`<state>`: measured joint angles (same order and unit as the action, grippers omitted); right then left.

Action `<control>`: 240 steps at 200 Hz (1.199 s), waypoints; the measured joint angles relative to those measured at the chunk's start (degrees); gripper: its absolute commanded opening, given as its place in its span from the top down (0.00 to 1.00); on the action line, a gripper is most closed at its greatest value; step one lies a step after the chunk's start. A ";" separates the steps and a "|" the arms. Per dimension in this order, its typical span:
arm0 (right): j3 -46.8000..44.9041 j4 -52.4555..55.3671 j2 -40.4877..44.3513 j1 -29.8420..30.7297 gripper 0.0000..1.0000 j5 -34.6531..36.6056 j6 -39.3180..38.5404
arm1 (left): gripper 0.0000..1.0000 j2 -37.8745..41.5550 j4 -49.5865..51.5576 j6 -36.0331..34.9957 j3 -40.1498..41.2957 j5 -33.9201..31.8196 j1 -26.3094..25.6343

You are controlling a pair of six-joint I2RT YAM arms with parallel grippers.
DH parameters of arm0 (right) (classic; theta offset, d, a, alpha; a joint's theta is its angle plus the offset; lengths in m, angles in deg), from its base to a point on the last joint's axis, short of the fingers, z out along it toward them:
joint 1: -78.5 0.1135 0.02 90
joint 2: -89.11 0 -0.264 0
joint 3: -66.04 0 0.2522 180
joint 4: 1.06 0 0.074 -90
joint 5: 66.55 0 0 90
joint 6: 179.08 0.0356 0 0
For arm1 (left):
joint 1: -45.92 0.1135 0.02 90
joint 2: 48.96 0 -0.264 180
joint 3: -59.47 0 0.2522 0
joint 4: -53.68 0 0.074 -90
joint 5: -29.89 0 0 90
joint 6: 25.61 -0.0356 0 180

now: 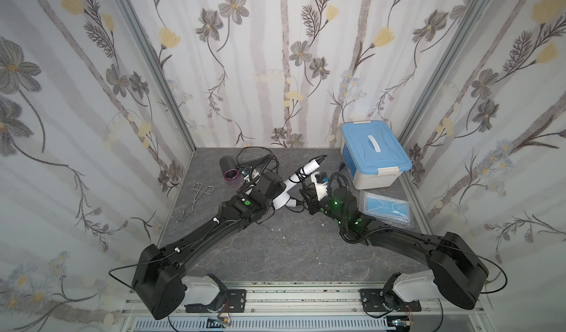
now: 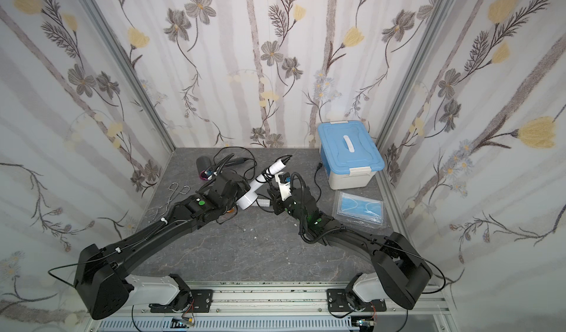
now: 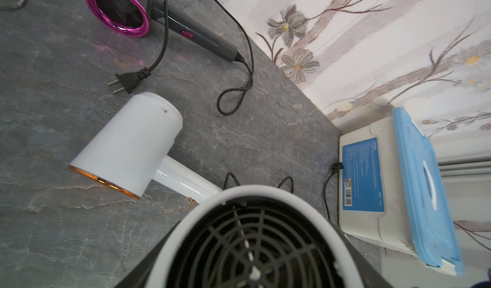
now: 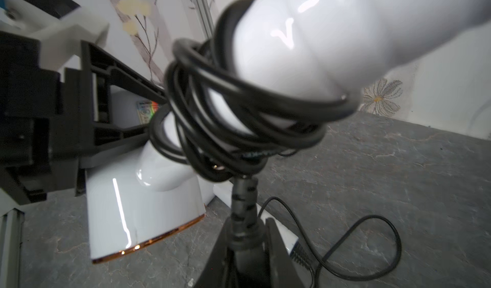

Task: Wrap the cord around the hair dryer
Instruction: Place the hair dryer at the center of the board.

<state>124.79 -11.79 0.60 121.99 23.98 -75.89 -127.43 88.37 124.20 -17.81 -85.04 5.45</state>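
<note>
1 glossy white plastic hair dryer point(image 4: 143, 199): my left gripper point(image 1: 274, 195) clamped its head. 1 black rubber cord point(image 4: 239, 119): coiled on handle point(image 4: 305, 47), end pinched in right gripper point(image 4: 245, 233). Final turn seemed due, then tucking.

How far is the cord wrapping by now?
Done: several loops of cord lie around the handle of the white hair dryer. In hand: left fingers grip the dryer's body, right fingers pinch the cord's ribbed end piece. Left: probably securing that end against the loops.
</note>
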 measured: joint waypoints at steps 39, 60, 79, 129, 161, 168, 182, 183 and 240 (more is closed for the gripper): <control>4.87 22.93 -0.61 -0.02 1.00 1.75 0.04 | 1.00 -8.70 5.73 -7.13 -5.09 0.31 -1.22; 4.22 30.05 -0.13 -0.02 1.00 -0.98 2.05 | 1.00 -13.73 9.40 -10.93 -8.41 2.78 -2.25; 3.21 35.17 1.36 -0.02 1.00 -3.08 4.61 | 1.00 -17.97 12.22 -14.19 -11.80 5.64 -3.17; -0.83 41.77 3.89 -0.68 1.00 -8.98 10.51 | 1.00 -25.62 17.18 -19.12 -17.35 10.67 -5.92; -4.72 40.44 3.10 -1.09 1.00 -14.21 13.53 | 1.00 -27.52 19.50 -19.37 -17.18 12.35 -6.95; -4.85 40.41 2.43 -1.16 1.00 -15.28 14.27 | 1.00 -27.93 19.65 -19.37 -17.18 12.70 -7.13; -4.85 40.39 0.96 -1.27 1.00 -16.85 14.88 | 1.00 -28.89 19.85 -19.37 -17.18 13.42 -7.45; -4.85 40.39 0.90 -1.27 1.00 -16.92 14.95 | 1.00 -28.94 19.87 -19.37 -17.18 13.44 -7.48; -4.11 42.75 -2.75 -3.39 1.00 -21.57 16.44 | 0.87 -31.98 20.15 -19.12 -17.46 14.60 -8.31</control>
<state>120.68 30.96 -2.16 118.60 2.41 -59.46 -159.41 108.52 105.08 -35.28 -70.44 -2.86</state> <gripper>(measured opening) 0.154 0.743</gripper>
